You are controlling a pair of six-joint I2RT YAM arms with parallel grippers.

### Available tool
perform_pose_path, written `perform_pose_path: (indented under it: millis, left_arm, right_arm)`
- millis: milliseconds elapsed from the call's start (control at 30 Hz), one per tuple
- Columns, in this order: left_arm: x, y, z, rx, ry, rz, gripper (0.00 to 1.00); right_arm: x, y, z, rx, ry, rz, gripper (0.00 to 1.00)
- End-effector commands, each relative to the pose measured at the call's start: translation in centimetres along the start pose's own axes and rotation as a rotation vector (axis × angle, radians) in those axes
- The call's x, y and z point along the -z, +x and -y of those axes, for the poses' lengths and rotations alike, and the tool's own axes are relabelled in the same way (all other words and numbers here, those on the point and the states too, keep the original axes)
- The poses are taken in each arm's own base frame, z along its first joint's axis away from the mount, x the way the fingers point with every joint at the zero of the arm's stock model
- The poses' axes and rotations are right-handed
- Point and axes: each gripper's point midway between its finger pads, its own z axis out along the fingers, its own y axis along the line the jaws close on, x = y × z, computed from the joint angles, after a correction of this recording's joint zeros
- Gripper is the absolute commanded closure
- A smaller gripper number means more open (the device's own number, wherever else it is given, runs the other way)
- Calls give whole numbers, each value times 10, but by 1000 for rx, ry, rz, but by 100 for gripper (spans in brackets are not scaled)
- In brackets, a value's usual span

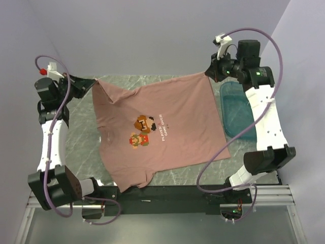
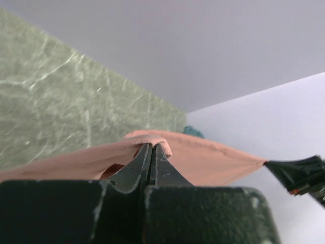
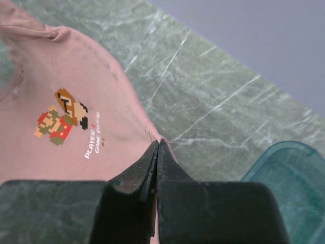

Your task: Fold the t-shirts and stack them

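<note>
A dusty-pink t-shirt (image 1: 172, 109) with a pixel-figure print (image 1: 143, 131) and white text is spread over the green table, print side up. Its far edge is stretched taut between my two grippers. My left gripper (image 1: 92, 84) is shut on the far-left corner of the cloth, which folds over the tips in the left wrist view (image 2: 152, 146). At the far-right corner my right gripper (image 1: 208, 73) is shut on the hem, seen in the right wrist view (image 3: 158, 145). The near part of the t-shirt (image 3: 56, 71) lies on the table, a sleeve reaching the front edge.
A translucent teal plastic tub (image 1: 237, 109) stands on the table right of the shirt, under the right arm, and shows in the right wrist view (image 3: 292, 173). The marbled green table (image 1: 81, 137) shows bare left of the shirt. Grey walls enclose the back and sides.
</note>
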Motion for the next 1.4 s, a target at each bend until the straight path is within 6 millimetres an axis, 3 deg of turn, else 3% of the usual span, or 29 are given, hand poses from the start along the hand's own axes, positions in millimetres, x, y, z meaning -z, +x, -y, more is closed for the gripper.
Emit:
perform_pose_path:
  millis: [0,167,333,533,633,767,867,933,1067,1100,1167,1200,1233,1267,1300,1367]
  left_arm:
    - [24,-35,69,-44,120,145,100]
    - [71,-58,151,-102,277,289,100]
    - [137,-75,240,-216,414,452,100]
    - [217,-78,326,-348,529,622,100]
    - [247,-77,353,-389,566,691,100]
    - [258,-78,359,-404,547,719,100]
    - [249,-86,351,-412,506,733,100]
    - [228,-95,335,-405,461,722,100]
    - [170,-111,286,-363,354,661,100]
    - [142,-115,261,-338,311,624,100]
    - [110,-111,228,-305,266,553,100]
    - [81,-108,193,-263,220,502,100]
    - [68,-106,177,-255,208,488,100]
    - [54,-101,158,-234,186,456,100]
    - [24,-87,108,-177,114,389,100]
    - [-2,-72,68,-148,81,326,100]
  right_arm:
    - [61,-51,-16,89,61,154,100]
    - [134,-103,-33,157,162,343,100]
    - [231,-152,-66,231,260,602,100]
    - [321,-174,-101,296,346,816,100]
    - [351,-181,-113,327,389,880,100]
    - [357,-184,-112,333,414,892,100]
    - [344,-187,-99,315,418,872,100]
    - [322,-187,-83,293,410,833,100]
    - [253,-173,-37,215,375,704,100]
    - [226,-163,-21,188,363,655,100]
    - [187,-147,0,144,332,587,100]
    - [157,-130,12,115,305,532,100]
    - [136,-119,13,109,255,498,100]
    - [108,-104,23,74,221,449,100]
    - [76,-79,34,34,193,394,100]
    - [25,-40,51,-20,147,294,100]
